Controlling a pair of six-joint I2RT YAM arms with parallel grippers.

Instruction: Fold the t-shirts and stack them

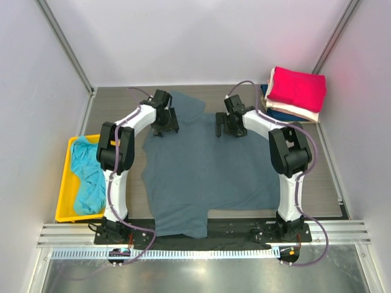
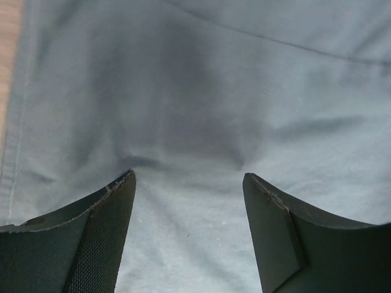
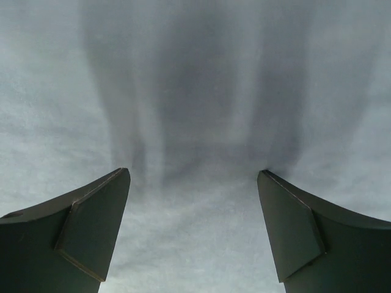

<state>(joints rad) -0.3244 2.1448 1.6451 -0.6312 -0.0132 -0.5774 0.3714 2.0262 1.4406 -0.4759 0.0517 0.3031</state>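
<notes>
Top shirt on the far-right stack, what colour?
The top shirt is crimson; top external view shows it best.

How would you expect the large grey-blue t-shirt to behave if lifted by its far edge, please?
Probably floppy: the grey-blue t-shirt lies flat with soft wrinkles, so it should sag between grip points. Pushed, it likely bunches rather than slides: the cloth puckers between the fingertips of the left gripper.

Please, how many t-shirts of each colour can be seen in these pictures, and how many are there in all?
Grey-blue t-shirt: 1
Teal t-shirt: 1
Crimson t-shirt: 1
Cream t-shirt: 1
Navy t-shirt: 1
Total: 5
</notes>
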